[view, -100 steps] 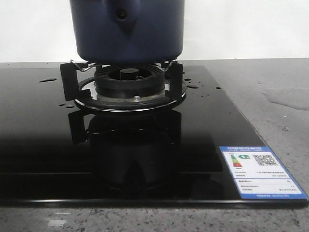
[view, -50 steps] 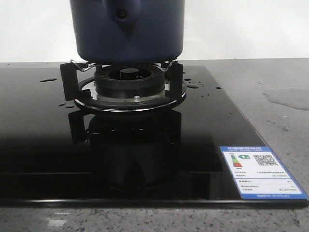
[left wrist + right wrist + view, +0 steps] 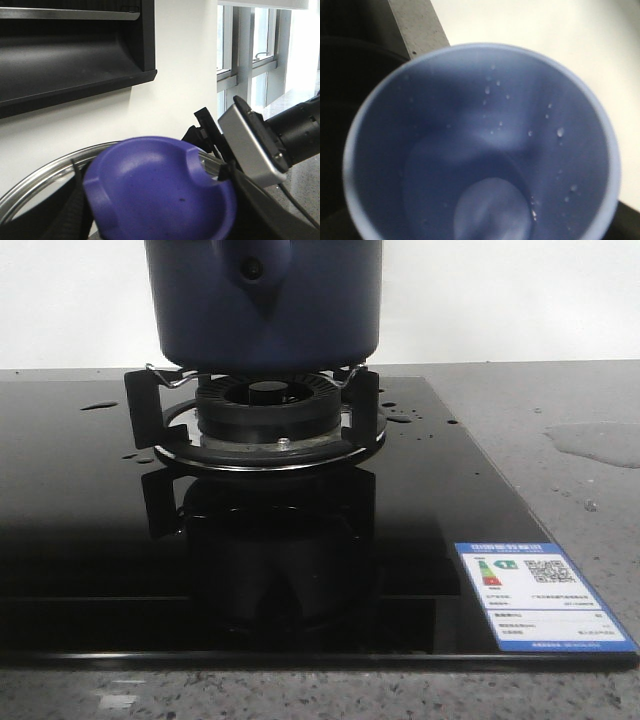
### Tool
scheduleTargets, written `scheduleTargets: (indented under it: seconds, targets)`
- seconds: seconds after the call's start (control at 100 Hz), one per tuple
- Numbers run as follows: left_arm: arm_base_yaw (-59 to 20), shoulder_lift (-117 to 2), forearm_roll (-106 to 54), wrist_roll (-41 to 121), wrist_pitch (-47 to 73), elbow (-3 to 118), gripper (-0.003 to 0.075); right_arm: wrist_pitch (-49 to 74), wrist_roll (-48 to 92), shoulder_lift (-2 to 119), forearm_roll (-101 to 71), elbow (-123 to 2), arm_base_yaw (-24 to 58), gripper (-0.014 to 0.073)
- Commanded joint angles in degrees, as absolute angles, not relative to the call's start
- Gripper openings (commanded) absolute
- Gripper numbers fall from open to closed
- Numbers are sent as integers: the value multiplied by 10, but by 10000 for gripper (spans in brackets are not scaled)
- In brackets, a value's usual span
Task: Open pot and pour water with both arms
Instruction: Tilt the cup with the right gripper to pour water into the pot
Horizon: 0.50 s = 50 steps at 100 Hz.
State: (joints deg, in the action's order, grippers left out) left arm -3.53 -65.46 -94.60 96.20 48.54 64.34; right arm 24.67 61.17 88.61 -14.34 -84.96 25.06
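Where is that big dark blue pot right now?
In the front view the pot sits at top centre, resting on the burner's pan support above the black glass hob.

My pot (image 3: 262,302), dark navy and cylindrical with a rounded bottom edge, sits upright on the burner stand; its top is cut off by the front view. A handle bracket with a round hole faces forward. Water (image 3: 598,443) lies as a clear puddle on the counter well to the right, with small drops (image 3: 398,417) near the stand.
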Motion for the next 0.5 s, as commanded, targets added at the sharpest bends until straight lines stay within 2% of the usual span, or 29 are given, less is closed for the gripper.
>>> scheduleTargets:
  seconds: [0.0,0.49]
  targets:
    - [-36,-640,-1002,955,489,660,279,179,617,866,-112,-874,250,309]
    - [-36,-640,-1002,955,485,660,279,128,617,887,-12,-874,252,309]
